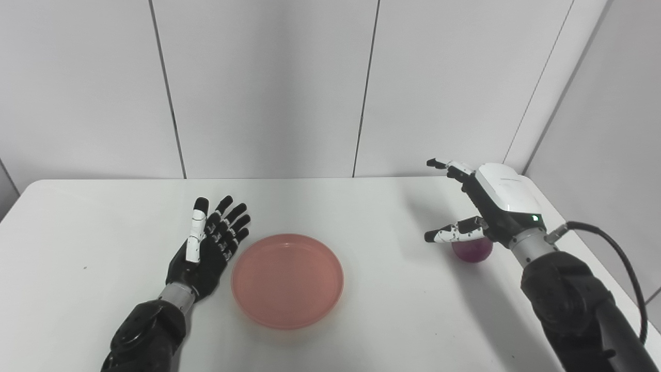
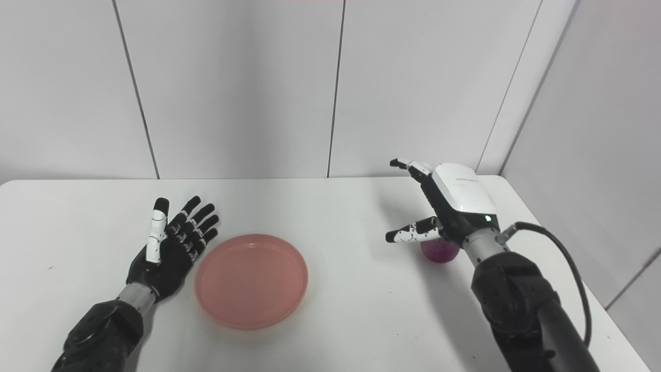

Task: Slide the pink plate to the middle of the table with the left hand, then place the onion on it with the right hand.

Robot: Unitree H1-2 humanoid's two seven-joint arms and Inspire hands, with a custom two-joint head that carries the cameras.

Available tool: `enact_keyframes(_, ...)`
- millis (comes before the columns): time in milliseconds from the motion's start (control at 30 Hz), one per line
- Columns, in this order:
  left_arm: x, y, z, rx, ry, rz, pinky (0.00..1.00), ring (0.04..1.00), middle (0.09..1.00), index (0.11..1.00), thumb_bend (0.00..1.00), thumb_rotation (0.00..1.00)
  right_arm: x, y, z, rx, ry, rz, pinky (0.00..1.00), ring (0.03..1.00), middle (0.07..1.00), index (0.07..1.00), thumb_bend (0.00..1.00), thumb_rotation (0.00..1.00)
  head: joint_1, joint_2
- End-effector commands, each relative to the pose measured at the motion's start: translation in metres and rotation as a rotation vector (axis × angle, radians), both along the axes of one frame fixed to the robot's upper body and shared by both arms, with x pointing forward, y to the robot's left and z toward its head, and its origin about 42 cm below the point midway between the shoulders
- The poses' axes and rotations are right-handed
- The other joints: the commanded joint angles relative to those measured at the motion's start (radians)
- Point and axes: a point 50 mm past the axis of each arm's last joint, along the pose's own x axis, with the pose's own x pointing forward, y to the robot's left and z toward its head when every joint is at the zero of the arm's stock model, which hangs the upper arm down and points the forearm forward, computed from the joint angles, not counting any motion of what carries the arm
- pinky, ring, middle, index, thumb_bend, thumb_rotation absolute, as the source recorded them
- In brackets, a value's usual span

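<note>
While our left hand [image 1: 204, 248] lies spread, empty, beside the pink plate [image 1: 287, 279], our right hand [image 1: 483, 206] hovers w/ fingers apart over the purple onion [image 1: 472, 251].

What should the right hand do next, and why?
Probably lower and close on the onion. The right hand is open above it, fingers spread, holding nothing. The plate already sits near the table's middle, empty, and the left hand lies open beside it.

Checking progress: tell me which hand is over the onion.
The right hand: it hovers open above the onion, fingers spread. The left hand lies open, palm up, beside the plate, far from it.
</note>
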Motion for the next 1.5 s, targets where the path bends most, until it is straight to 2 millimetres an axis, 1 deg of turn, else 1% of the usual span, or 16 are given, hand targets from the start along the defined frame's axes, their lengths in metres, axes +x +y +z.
enact_keyframes(0,-0.01,0.009,-0.028,0.034,0.121,0.021,1.0,0.952,0.947,0.997,0.83,0.86,0.008,-0.006,0.027,-0.072,-0.014,-0.028,0.58,0.763,0.824,0.832,1.0,0.23,0.0,0.0)
enact_keyframes(100,-0.01,0.01,-0.028,0.034,0.121,0.02,1.0,0.95,0.944,0.997,0.83,0.86,0.016,-0.011,0.028,-0.13,0.052,-0.047,0.55,0.735,0.801,0.82,1.0,0.24,-0.011,-0.002)
enact_keyframes(333,-0.008,0.011,-0.028,0.028,0.122,0.018,1.0,0.955,0.948,1.0,0.83,0.85,0.028,-0.017,0.026,-0.222,0.135,-0.106,0.53,0.725,0.801,0.801,1.0,0.17,-0.025,-0.005)
enact_keyframes(500,-0.008,0.011,-0.029,0.025,0.125,0.018,1.0,0.962,0.947,1.0,0.83,0.84,0.036,-0.023,0.023,-0.292,0.174,-0.139,0.54,0.72,0.794,0.791,1.0,0.19,-0.025,-0.006)
enact_keyframes(633,-0.008,0.011,-0.028,0.027,0.121,0.016,1.0,0.965,0.946,1.0,0.83,0.84,0.046,-0.033,0.02,-0.284,0.258,-0.177,0.57,0.765,0.823,0.808,1.0,0.2,-0.022,-0.008)
enact_keyframes(800,-0.007,0.012,-0.028,0.025,0.121,0.018,1.0,0.969,0.949,1.0,0.82,0.85,0.056,-0.044,0.02,-0.267,0.347,-0.22,0.6,0.808,0.836,0.821,1.0,0.21,-0.024,-0.006)
enact_keyframes(967,-0.008,0.012,-0.028,0.023,0.123,0.015,1.0,0.978,0.955,1.0,0.82,0.85,0.06,-0.05,0.016,-0.28,0.391,-0.228,0.64,0.82,0.841,0.812,1.0,0.25,-0.023,-0.007)
enact_keyframes(1133,-0.008,0.011,-0.029,0.028,0.127,0.017,1.0,0.958,0.947,1.0,0.84,0.84,0.063,-0.055,0.008,-0.29,0.415,-0.241,0.61,0.82,0.857,0.802,1.0,0.27,-0.022,-0.007)
enact_keyframes(1467,-0.009,0.012,-0.029,0.031,0.132,0.024,1.0,0.956,0.945,0.999,0.84,0.84,0.062,-0.057,-0.006,-0.274,0.433,-0.244,0.63,0.833,0.867,0.812,1.0,0.25,-0.019,-0.005)
